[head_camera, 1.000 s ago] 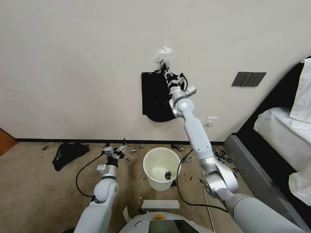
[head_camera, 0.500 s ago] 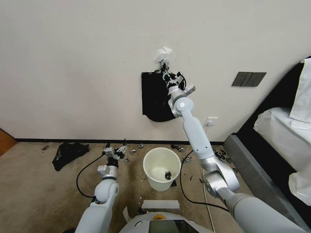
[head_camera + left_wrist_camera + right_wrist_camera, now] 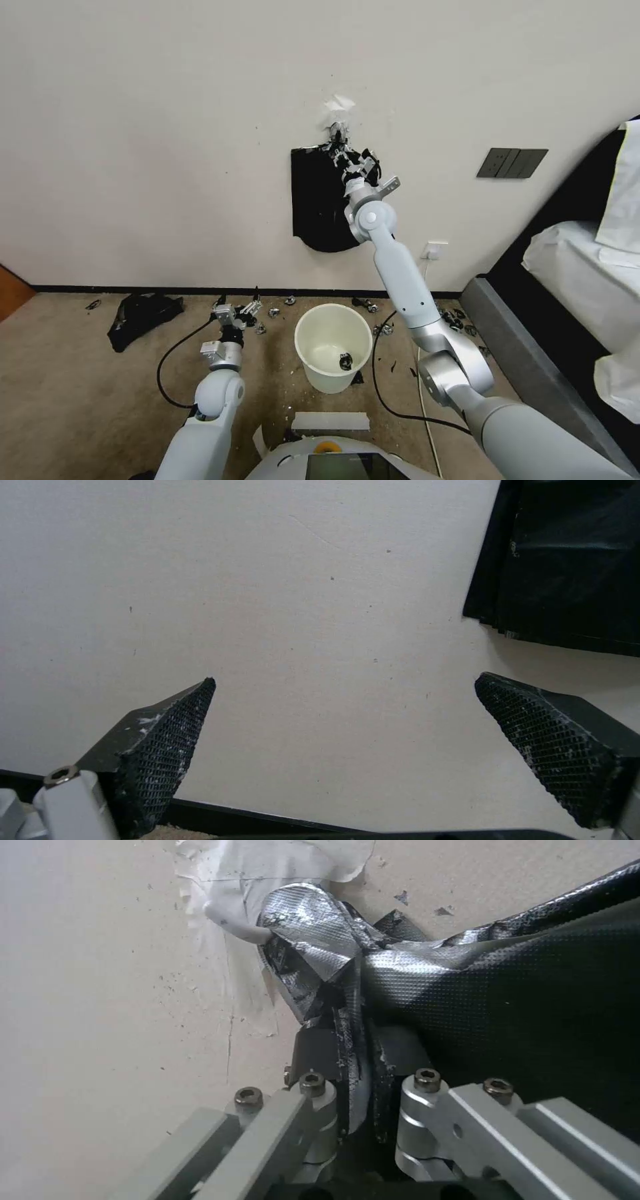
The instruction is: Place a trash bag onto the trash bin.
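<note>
The trash bin [image 3: 333, 347] stands open-mouthed on the floor [image 3: 80, 393], with clear air above its rim. Small dark scraps [image 3: 373, 308] litter the floor around it, and a black cable [image 3: 393, 410] loops past its right side. The bed [image 3: 587, 293] blocks the far right.

The wall [image 3: 167, 133] is plain and creamy white. The floor [image 3: 67, 387] is brown carpet. A bed [image 3: 587, 280] with white sheets stands on the right.
</note>
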You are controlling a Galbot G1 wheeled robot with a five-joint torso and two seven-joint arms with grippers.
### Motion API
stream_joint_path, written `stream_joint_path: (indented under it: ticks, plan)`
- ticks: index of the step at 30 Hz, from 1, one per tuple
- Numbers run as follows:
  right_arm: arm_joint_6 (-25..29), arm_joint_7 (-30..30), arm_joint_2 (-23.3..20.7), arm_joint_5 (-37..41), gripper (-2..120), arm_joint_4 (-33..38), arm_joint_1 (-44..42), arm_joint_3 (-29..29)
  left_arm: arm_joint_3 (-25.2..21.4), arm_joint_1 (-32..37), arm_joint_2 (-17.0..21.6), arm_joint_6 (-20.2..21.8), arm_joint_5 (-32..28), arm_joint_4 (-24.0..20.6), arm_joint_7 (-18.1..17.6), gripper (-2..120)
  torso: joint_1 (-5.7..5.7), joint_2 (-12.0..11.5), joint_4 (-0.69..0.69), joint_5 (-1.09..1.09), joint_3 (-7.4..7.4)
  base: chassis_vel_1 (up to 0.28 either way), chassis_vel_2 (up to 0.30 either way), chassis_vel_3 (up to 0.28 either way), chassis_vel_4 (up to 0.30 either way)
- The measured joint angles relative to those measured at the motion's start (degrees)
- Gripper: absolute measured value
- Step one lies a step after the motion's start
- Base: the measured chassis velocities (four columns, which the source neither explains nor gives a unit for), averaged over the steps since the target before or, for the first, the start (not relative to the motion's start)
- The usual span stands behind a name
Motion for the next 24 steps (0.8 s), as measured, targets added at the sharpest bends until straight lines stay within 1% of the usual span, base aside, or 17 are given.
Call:
stream_joint_path:
  ticks: [8,10,11,13,19,22,23,24]
  plan:
    - [0.23,0.83,-0.11,-0.27,9,-0.23,-0.01,0.01,0.20,-0.05,-0.14,-0.05,0.12,0.12,0.00,100,0.00,0.00,0.00,0.00,0.00,0.000,0.000,0.000,0.000]
    - [-0.76,3.64,-0.18,-1.28,10,0.13,0.10,-0.01,0.24,-0.06,-0.20,-0.08,0.22,0.22,0.00,100,0.00,0.00,0.00,0.00,0.00,0.000,0.000,0.000,0.000]
    - [-0.76,3.64,-0.18,-1.28,10,0.13,0.10,-0.01,0.24,-0.06,-0.20,-0.08,0.22,0.22,0.00,100,0.00,0.00,0.00,0.00,0.00,0.000,0.000,0.000,0.000]
    - [-2.29,6.04,-0.17,-1.86,9,1.03,0.25,-0.11,0.26,-0.12,-0.26,-0.16,0.31,0.40,0.00,100,0.00,0.00,0.00,0.00,0.00,0.000,0.000,0.000,0.000]
    - [-3.34,7.79,-0.03,-2.75,9,1.79,0.44,-0.31,0.39,-0.23,-0.39,-0.26,0.41,0.64,0.00,100,0.00,0.00,0.00,0.00,0.00,0.000,0.000,0.000,0.000]
    - [-4.70,11.19,0.13,-3.92,9,3.13,0.95,-0.60,0.47,-0.27,-0.51,-0.44,0.55,1.00,0.02,100,0.00,0.00,0.00,0.00,0.00,0.000,0.000,0.000,0.000]
    - [-4.70,11.19,0.13,-3.92,9,3.13,0.95,-0.60,0.47,-0.27,-0.51,-0.44,0.55,1.00,0.02,100,0.00,0.00,0.00,0.00,0.00,0.000,0.000,0.000,0.000]
    - [-5.29,12.43,0.10,-4.85,9,3.54,1.07,-0.79,0.49,-0.26,-0.53,-0.53,0.59,1.10,0.04,100,0.00,0.00,0.00,0.00,0.00,0.000,0.000,0.000,0.000]
